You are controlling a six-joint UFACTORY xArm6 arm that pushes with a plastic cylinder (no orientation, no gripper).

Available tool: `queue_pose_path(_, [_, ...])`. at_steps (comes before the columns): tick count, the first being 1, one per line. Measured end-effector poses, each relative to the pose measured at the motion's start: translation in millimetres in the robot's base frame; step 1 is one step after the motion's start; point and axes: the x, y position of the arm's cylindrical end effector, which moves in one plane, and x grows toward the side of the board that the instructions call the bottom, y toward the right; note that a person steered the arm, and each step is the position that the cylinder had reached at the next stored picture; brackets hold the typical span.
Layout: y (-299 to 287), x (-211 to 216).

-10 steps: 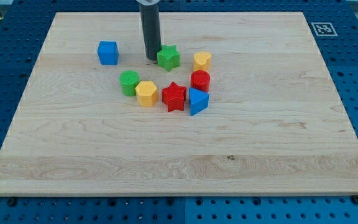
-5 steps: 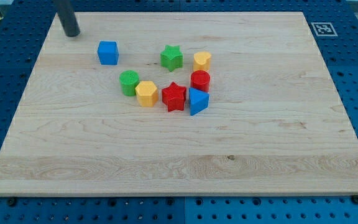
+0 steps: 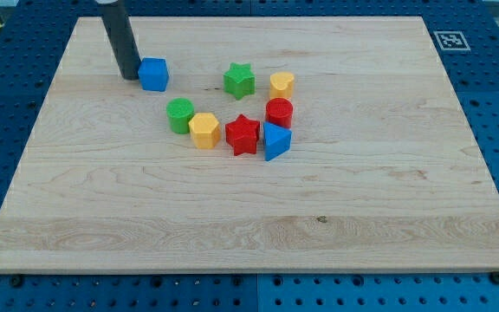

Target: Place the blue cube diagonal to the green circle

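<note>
The blue cube (image 3: pixel 154 74) sits on the wooden board at the view's upper left. My tip (image 3: pixel 130 76) stands right against the cube's left side, touching it or nearly so. The green circle (image 3: pixel 180 115) lies below and to the right of the cube, a short gap between them. The dark rod rises from the tip out of the view's top.
A yellow hexagon (image 3: pixel 204 130) touches the green circle's right side. A red star (image 3: pixel 243 134), a blue triangle (image 3: pixel 275 140), a red cylinder (image 3: pixel 279 112), a yellow block (image 3: pixel 281 85) and a green star (image 3: pixel 239 80) lie to the right. The board's left edge (image 3: pixel 48 95) is near.
My tip went from beside the green star to the board's upper left corner, then came down and right to the blue cube's left side. The cube has shifted slightly to the right.
</note>
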Motion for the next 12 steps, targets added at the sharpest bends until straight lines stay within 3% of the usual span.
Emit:
queue_pose_path(2, [8.9,18.2])
queue_pose_path(6, [-9.5,-2.9])
queue_pose_path(12, [30.9,-13.1])
